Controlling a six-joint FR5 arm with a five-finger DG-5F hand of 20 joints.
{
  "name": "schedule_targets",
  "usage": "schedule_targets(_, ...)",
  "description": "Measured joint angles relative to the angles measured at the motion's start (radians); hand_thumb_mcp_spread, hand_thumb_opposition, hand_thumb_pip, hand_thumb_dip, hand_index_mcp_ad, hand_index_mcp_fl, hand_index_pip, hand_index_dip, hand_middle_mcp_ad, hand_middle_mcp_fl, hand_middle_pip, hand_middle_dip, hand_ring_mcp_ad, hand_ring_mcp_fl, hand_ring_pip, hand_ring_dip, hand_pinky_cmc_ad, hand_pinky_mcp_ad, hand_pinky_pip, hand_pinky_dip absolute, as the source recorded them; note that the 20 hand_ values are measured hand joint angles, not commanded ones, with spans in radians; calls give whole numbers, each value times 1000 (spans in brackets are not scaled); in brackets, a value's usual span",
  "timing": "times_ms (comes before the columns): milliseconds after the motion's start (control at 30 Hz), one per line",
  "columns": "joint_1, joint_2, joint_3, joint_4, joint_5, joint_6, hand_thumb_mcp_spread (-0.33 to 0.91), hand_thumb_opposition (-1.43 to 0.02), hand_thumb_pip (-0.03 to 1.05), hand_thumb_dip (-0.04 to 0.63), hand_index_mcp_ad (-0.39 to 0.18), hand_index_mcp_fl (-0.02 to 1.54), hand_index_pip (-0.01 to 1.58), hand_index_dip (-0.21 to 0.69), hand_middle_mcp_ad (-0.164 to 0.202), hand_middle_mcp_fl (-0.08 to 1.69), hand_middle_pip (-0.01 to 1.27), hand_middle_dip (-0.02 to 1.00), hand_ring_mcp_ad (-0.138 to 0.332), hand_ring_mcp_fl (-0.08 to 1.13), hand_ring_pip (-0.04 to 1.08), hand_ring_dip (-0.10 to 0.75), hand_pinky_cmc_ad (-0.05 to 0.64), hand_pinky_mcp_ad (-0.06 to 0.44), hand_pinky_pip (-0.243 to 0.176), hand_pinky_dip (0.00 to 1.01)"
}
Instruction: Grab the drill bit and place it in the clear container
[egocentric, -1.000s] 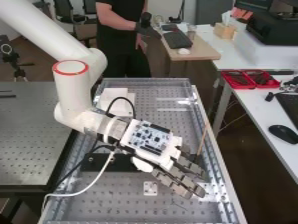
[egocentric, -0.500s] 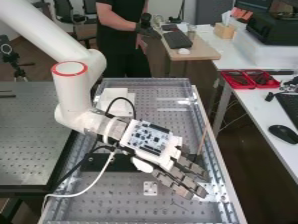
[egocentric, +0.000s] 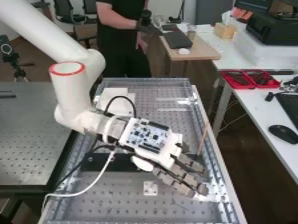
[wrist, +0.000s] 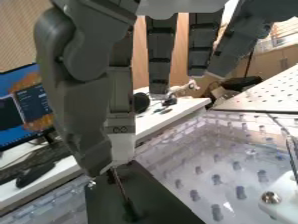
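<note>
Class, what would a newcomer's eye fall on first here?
In the high view, first the white robot arm, slanting in from the upper left, one joint capped by a red ring. Then the dark grey hand over the perforated bench, with a white circuit board on its back. Then the red trays at right.

We see dark grey, segmented fingers (egocentric: 171, 180) on a white-shelled hand (egocentric: 158, 158). Behind the fingers, we note a white-and-blue circuit board (egocentric: 148, 136), a silvery collar (egocentric: 112, 128), a looping black cable (egocentric: 134, 106), a white cable (egocentric: 94, 182) and a smooth white arm (egocentric: 72, 95) bearing a red ring (egocentric: 67, 75).
</note>
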Motion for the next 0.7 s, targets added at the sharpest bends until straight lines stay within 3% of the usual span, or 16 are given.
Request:
schedule_targets(367,-5,43,-6,23,-9,-23,614,-941,379,218,-213,991,970,202,49,398,120,318,176,188,101,134,394,164,19,195)
schedule_targets(700,6,139,-47,44,-35,-58,616,-941,379,218,-211,998,956,222,51,429,120,318,176,190,101,136,405,168,19,195)
